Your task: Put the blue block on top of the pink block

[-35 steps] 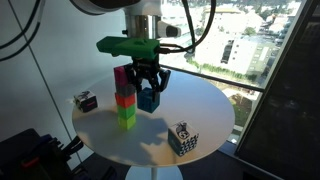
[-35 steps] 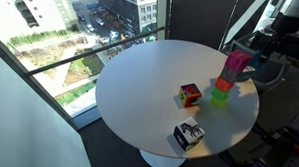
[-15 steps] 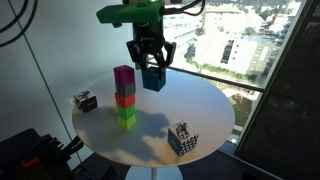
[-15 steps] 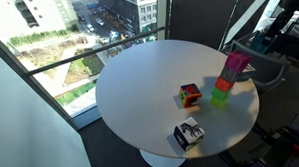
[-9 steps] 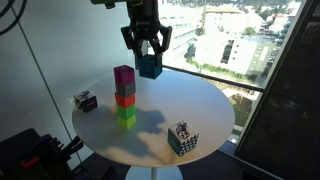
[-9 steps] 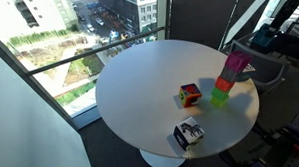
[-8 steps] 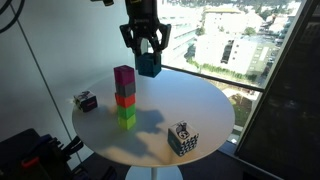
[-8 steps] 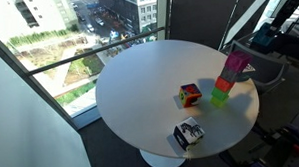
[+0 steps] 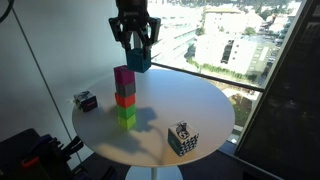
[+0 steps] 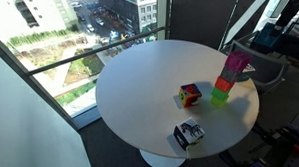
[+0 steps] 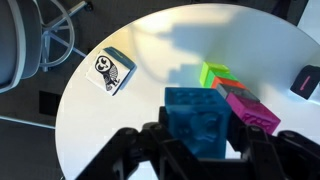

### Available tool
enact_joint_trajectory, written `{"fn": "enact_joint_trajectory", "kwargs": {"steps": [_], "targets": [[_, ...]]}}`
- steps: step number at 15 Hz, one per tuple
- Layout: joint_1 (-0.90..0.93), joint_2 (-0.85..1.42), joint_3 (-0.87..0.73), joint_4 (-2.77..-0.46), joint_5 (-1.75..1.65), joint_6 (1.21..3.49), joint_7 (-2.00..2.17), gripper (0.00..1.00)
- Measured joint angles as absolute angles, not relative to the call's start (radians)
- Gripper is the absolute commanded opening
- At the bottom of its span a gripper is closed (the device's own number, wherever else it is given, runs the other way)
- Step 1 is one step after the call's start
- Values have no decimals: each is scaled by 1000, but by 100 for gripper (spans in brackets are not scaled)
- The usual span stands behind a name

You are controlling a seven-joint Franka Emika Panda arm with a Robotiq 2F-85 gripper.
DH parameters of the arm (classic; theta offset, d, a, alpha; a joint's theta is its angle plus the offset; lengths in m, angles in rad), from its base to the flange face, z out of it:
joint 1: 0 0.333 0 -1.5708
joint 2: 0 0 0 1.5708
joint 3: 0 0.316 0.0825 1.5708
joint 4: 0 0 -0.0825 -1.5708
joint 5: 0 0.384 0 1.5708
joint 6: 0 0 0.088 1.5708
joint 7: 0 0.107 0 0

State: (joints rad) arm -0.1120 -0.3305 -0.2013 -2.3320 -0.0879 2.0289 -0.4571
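My gripper (image 9: 135, 48) is shut on the blue block (image 9: 137, 60) and holds it in the air, above and a little to the right of a stack. The stack has the pink block (image 9: 124, 78) on top, a red block (image 9: 125, 98) under it and a yellow-green block (image 9: 126, 116) at the bottom. In the wrist view the blue block (image 11: 204, 122) sits between my fingers, with the pink block (image 11: 252, 110) just to its right. In an exterior view the stack's pink block (image 10: 236, 63) shows at the far right; the gripper is at the top right of that frame.
The round white table (image 9: 200, 110) holds a black-and-white patterned cube (image 9: 182, 139) near its front right and a small dark multicoloured cube (image 9: 85, 100) at its left. Both also show in an exterior view, patterned cube (image 10: 188, 134) and multicoloured cube (image 10: 190, 94). A window runs behind the table.
My gripper has risen with the blue block and moved left, from beside the stack to above and near the pink block. The stack and cubes have not moved.
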Motion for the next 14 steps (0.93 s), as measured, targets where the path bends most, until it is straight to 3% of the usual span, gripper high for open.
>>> {"fn": "enact_joint_trajectory", "kwargs": {"steps": [14], "targets": [[-71, -334, -122, -2335, -88, 1960, -379, 31]]}}
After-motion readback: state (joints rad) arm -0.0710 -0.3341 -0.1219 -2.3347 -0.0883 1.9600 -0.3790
